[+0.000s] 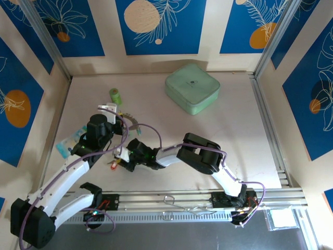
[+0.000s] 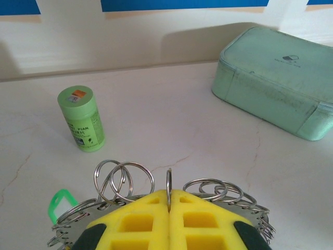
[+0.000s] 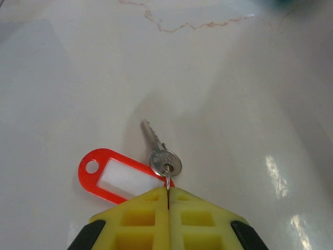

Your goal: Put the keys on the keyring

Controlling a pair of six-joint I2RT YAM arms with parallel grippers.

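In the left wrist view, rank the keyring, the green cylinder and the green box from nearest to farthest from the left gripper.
1. Keyring: pinched in the left gripper, at the bottom of the view.
2. Green cylinder: standing upright, ahead on the view's left.
3. Green box: farthest, at the back on the view's right.

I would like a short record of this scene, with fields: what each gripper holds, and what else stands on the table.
Left gripper: shut on the keyring, one small ring upright between its fingers
Right gripper: shut on the small ring of the red-tagged key
Farther back: green cylinder, upright; pale green box
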